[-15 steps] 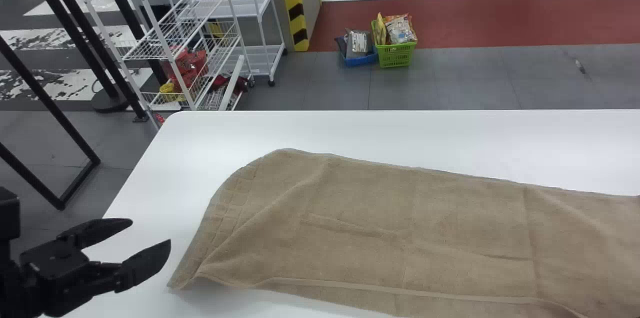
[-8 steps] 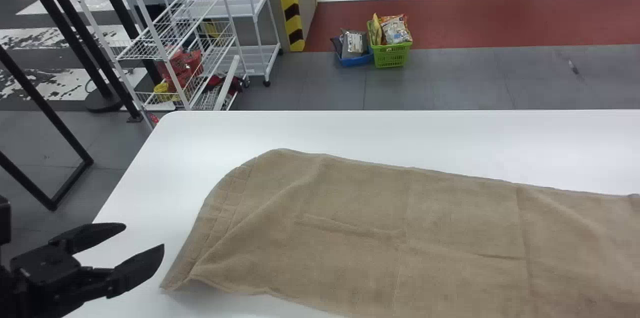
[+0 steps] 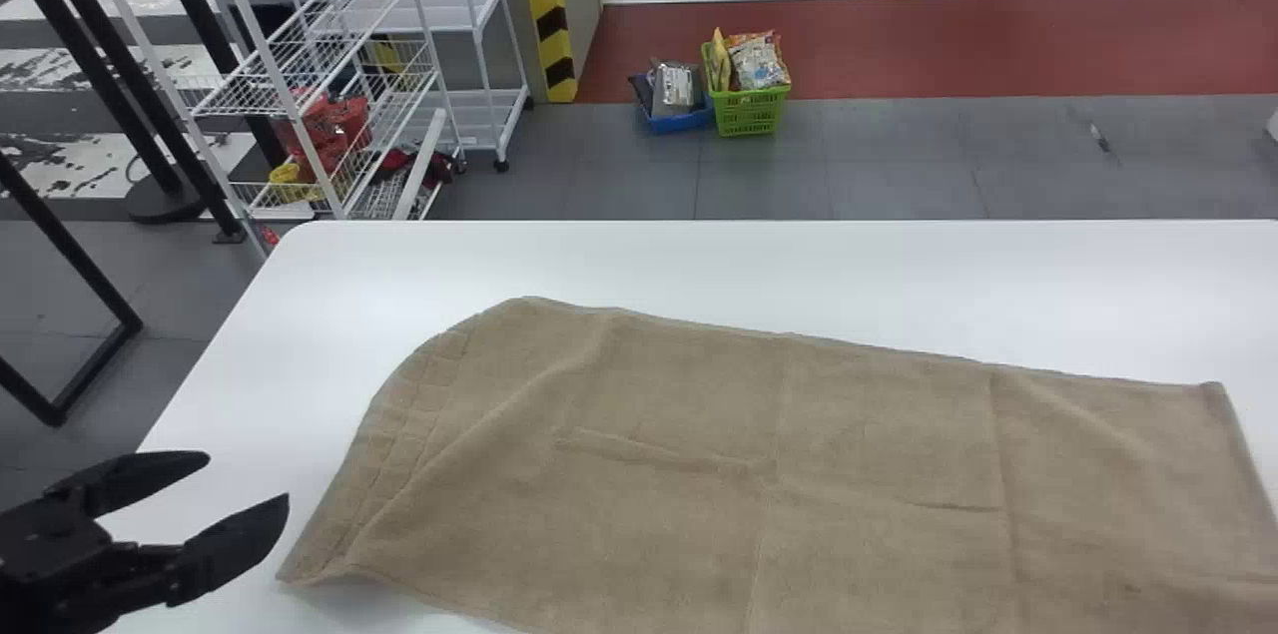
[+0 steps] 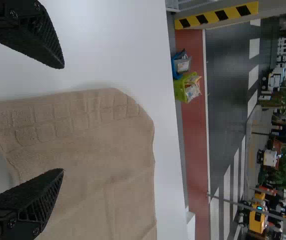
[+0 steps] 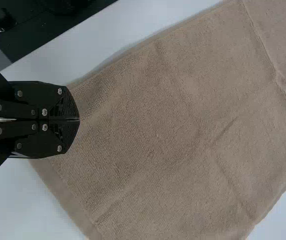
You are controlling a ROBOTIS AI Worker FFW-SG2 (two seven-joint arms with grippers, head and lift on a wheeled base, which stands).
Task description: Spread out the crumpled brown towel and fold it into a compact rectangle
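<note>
Left tool (image 3: 248,479): just off the towel's left end, beside its near left corner. Fingers parted, released, nothing between them.

Towel (image 3: 679,524): laid out lengthwise on the worktop (image 3: 759,265). Left end has the patterned band and runs slanted; its near left corner looks a touch raised, with a soft shadow under it. A ridge runs diagonally from about that corner toward the towel's far edge. Middle is mostly flat, with short wrinkles and crease lines across it. Right end lies fairly flat, far right corner well defined.

Right tool (image 5: 78,120): over the towel's right end, by the near corner there. Fingers pressed together. No cloth visible in the pinch and no bunching around the tips. Can't tell if it touches the towel or has hold of it.

Step in hand, my read: spreading, close to done. No neat rectangle yet; whether the towel is already doubled over, can't say.

Next move: finish flattening first. Left tool should take the near left corner and draw the slanted end square, which ought to pull the ridge out. Right tool can press the right end as an anchor. Then pinch matching corners and fold. Risk: folding with the left end skewed gives misaligned edges; thick cloth will likely spring back at creases.
</note>
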